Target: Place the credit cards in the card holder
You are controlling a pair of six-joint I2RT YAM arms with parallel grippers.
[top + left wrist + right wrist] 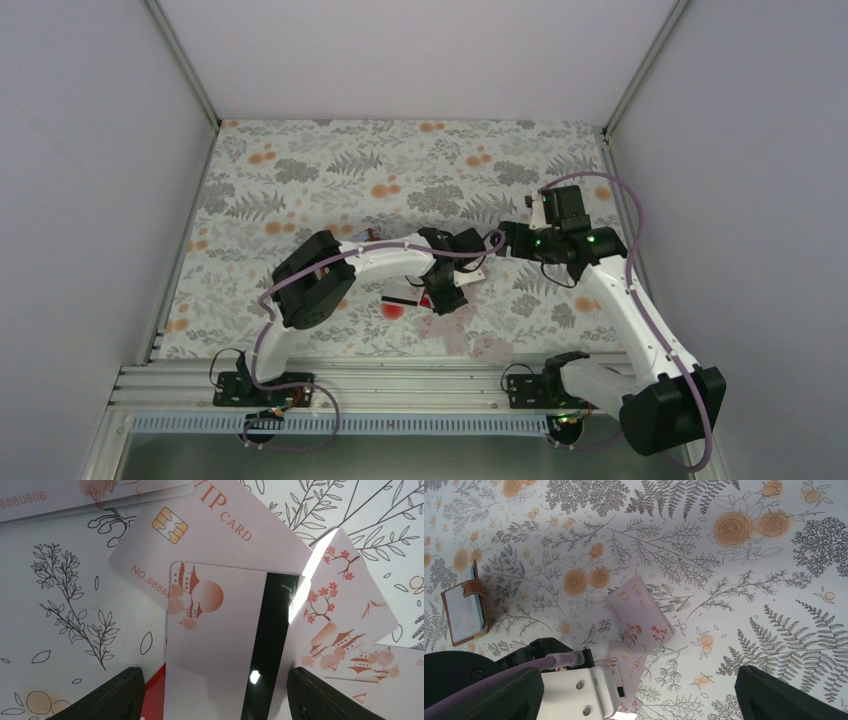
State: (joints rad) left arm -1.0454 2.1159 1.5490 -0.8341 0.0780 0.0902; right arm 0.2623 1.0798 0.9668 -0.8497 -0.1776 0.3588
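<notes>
Currently your left gripper stands with its jaws apart astride the striped card. A sliver of the red card shows between one finger and that card's long edge, so nothing is clamped. Your right gripper hangs wide apart and empty.

The credit cards lie fanned on the floral tablecloth. The striped card is uppermost, the VIP card lies under its far end, and the blossom card lies under its stripe side. The card holder lies well apart from the striped card. It is brown leather, with its paler inner face showing.

Assessment: each card looks light, thin and stiff, plastic with a glossy face and rounded corners. Expect slip, and little to pinch while a card lies flat. Take the striped card squarely by its two long edges; a skewed pinch would likely drag the neighbours along. The leather pocket looks soft and snug, so enter it edge-first.
</notes>
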